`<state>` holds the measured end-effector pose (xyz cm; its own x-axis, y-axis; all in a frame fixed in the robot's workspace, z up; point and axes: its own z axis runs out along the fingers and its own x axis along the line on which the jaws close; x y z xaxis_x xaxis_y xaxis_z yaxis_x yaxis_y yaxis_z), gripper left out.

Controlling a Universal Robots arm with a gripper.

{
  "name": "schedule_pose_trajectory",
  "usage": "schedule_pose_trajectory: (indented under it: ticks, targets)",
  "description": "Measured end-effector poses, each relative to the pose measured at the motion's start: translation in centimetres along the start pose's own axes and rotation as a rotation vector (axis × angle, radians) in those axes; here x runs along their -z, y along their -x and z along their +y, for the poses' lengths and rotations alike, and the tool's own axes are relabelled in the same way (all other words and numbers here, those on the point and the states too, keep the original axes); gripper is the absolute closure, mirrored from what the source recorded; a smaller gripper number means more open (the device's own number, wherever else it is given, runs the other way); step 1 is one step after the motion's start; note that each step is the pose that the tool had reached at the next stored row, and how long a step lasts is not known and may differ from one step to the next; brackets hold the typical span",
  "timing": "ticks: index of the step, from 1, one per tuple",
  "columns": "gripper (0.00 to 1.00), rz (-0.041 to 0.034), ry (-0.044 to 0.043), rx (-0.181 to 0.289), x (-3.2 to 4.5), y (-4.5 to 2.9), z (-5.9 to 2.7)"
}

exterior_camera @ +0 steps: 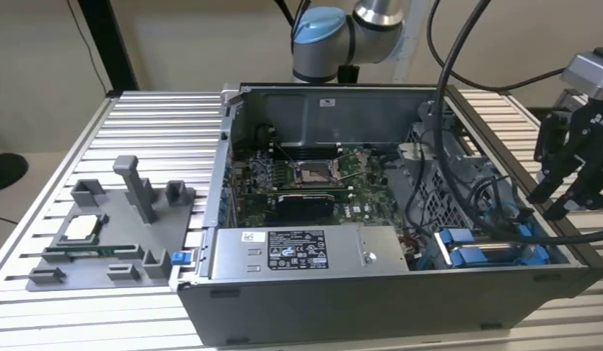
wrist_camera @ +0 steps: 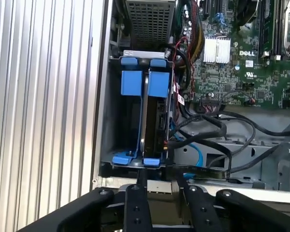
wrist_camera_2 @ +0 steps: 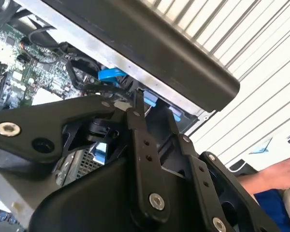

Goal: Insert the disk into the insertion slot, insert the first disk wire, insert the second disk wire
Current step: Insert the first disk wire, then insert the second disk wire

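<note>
End effector (wrist_camera: 160, 178) released, empty, hovering at the case edge. Disk (wrist_camera: 146, 111) sits on edge in insertion slot (wrist_camera: 129, 126). Risk: black cables (wrist_camera: 209, 126) crowd just beside, could snag on approach.

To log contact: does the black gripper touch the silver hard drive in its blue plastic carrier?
Apart. In the exterior view the gripper hangs open over the case edge, clear of the disk.

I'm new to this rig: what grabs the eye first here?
The open computer case sits on the ribbed table, with its motherboard exposed. At the exterior view's right, the black gripper hangs, jaws open, near the bright blue disk carriers at the case's corner.
</note>
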<state>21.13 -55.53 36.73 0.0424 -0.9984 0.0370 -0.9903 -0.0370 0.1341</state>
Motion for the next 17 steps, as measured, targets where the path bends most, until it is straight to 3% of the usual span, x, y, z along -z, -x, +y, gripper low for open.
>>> schedule_pose_trajectory:
  ticks: [2, 4, 12, 17]
  targets:
    - [0.00, -0.0009, 0.0228, 0.001, -0.05, 0.01, -0.07]
    - [0.00, -0.0017, 0.0348, 0.001, -0.12, 0.02, -0.27]
    - [0.00, -0.0105, 0.0574, 0.000, -0.46, 0.21, -1.03]
    - [0.00, -0.0169, 0.0643, -0.010, -0.80, 0.32, -1.20]
